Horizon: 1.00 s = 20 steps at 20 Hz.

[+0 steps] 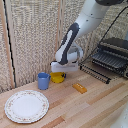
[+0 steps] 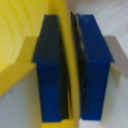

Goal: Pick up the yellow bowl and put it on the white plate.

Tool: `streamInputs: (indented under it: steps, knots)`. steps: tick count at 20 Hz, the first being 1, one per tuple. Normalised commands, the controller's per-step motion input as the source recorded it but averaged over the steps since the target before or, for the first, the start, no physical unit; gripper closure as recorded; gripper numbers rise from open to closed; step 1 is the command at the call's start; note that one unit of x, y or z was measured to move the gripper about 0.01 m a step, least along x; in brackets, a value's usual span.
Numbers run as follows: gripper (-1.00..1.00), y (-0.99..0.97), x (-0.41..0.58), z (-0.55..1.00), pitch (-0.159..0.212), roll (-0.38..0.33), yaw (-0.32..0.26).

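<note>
Gripper (image 1: 62, 73) sits low at the back of the wooden table (image 1: 90, 107), right on the yellow bowl (image 1: 58, 77), which is partly hidden under the white hand. Wrist view: two blue finger pads (image 2: 50, 70) pinch the thin yellow bowl (image 2: 15, 35) wall between them, one pad inside the rim and one outside, so jaws are clamped on the bowl's edge. Can't tell if the bowl rests on the table or is just off it. Blue cup (image 1: 43, 80) stands upright just beside the bowl on the exterior view's left. White plate (image 1: 27, 106) with patterned rim lies flat at the front, exterior view's left, well apart from the bowl. Flat orange-yellow block (image 1: 79, 88) lies on the table to the exterior view's right of the bowl. Black wire rack (image 1: 111, 59) at the back, exterior view's right.
</note>
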Motion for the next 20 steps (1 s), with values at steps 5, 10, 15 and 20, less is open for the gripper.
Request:
streamInputs:
  steps: [5, 10, 15, 20]
  knots:
    - [1.0, -0.07, 0.126, 0.92, 0.001, 0.016, 0.0]
    - [1.0, -0.01, 0.039, 0.95, 0.005, 0.018, 0.006]
    - [1.0, 0.29, -0.201, 0.8, 0.004, 0.0, 0.01]
    - [1.0, 0.55, -0.326, 0.65, 0.0, -0.001, 0.077]
